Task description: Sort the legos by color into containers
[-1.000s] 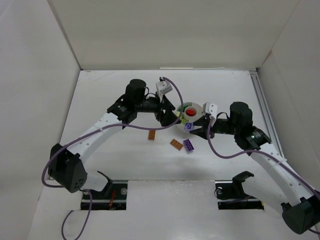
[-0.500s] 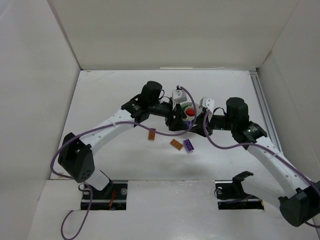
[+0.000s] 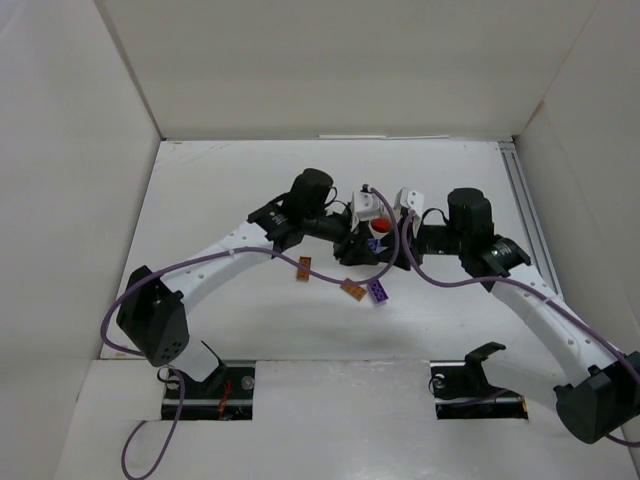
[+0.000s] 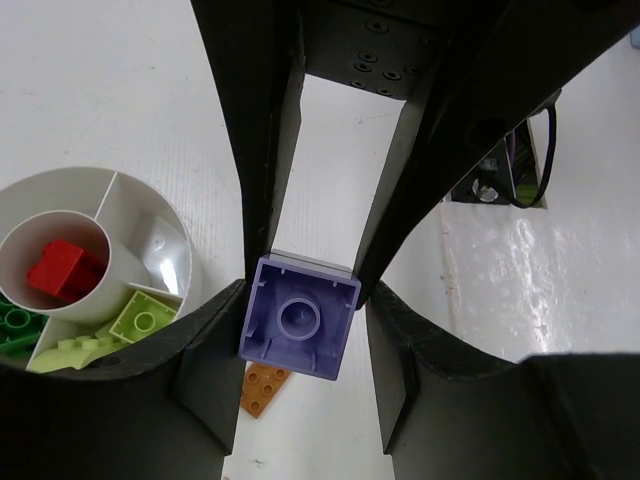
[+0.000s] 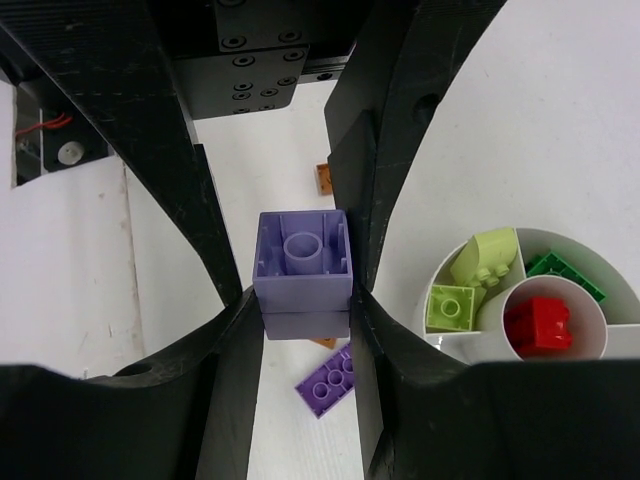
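A purple brick stack (image 5: pixel 303 270) sits between the jaws of my right gripper (image 5: pixel 305 290), which is shut on it. In the top view both grippers meet beside the tub. My left gripper (image 4: pixel 300 340) has its fingers (image 4: pixel 262 230) against a purple brick (image 4: pixel 298 318), underside toward the camera. The white tub (image 4: pixel 150 215) holds red bricks (image 4: pixel 60 270) in its centre circle and yellow-green pieces (image 4: pixel 145 318) and green pieces (image 5: pixel 565 275) in wedge sections. The arms hide most of the tub in the top view; only its red centre (image 3: pixel 380 228) shows.
Loose on the table lie a purple plate (image 3: pixel 378 291), an orange plate (image 3: pixel 352 289) and an orange brick (image 3: pixel 303 268). White walls enclose the table on three sides, and a rail (image 3: pixel 525 220) runs along the right.
The left arm swung right to meet the right gripper by the tub, and its jaws narrowed onto the purple brick. The right gripper barely moved, still holding its stack.
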Motion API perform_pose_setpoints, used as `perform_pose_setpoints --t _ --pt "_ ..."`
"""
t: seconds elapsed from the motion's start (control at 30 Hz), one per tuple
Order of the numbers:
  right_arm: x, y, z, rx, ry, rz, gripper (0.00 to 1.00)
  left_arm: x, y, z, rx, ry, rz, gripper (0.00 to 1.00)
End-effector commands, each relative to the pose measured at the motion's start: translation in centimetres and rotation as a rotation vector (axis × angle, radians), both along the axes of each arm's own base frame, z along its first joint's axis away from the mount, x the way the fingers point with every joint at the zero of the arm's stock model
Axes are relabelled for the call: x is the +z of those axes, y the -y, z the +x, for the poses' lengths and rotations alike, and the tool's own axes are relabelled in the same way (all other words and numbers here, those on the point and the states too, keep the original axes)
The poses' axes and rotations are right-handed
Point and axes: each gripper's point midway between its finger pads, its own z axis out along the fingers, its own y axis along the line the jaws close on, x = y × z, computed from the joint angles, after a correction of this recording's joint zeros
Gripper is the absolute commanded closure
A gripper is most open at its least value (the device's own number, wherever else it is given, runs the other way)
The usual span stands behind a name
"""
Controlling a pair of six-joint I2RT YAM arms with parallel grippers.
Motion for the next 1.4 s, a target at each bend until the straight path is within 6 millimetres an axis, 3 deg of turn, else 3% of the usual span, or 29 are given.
perform_pose_setpoints --t 0.0,0.1,0.13,0.2,0.3,0.5,0.57,0.8,1.07,1.2,1.27,1.37 --pt "1.4 0.5 0.5 -0.012 0.065 -0.018 1.00 4.5 0.1 -0.8 -0.030 0.107 -0.090 0.77" --pt "1.5 0.7 -0.2 0.008 0.078 -0.022 1.00 4.7 -0.2 -1.2 -0.030 0.116 -0.099 0.73" --pt "1.2 0.7 -0.3 0.012 0.071 -0.031 1.00 5.0 -0.4 -1.3 -0.030 0.123 -0.105 0.61" --pt "1.2 0.9 -0.9 0.028 0.072 -0.037 1.00 5.0 -0.5 -1.4 -0.030 0.123 -0.105 0.46" --pt "0.9 0.9 -1.2 0.044 0.070 -0.043 1.00 4.8 -0.5 -1.4 -0.033 0.131 -0.106 0.39" --pt "1.0 1.0 -1.1 0.028 0.083 -0.053 1.00 5.1 -0.6 -1.5 -0.036 0.148 -0.113 0.35" --pt "2.0 0.7 -0.9 0.034 0.118 -0.026 1.00 5.2 -0.6 -1.6 -0.049 0.153 -0.118 0.35" --pt "3.4 0.2 -1.2 0.065 0.142 0.012 1.00 3.7 0.0 -1.1 -0.050 0.120 -0.087 0.34" --pt "3.3 -0.1 -2.3 0.128 0.148 0.017 0.99 3.5 0.0 -0.8 -0.042 0.116 -0.077 0.49" --pt "3.5 -0.1 -2.4 0.128 0.158 0.021 0.99 3.6 0.1 -0.8 -0.038 0.112 -0.082 0.70" --pt "3.0 -0.2 -2.1 0.128 0.139 0.014 0.99 4.1 0.0 -1.0 -0.035 0.112 -0.089 0.86" --pt "2.5 -0.1 -1.8 0.113 0.125 -0.001 0.99 4.9 -0.2 -1.1 -0.035 0.136 -0.112 1.00"
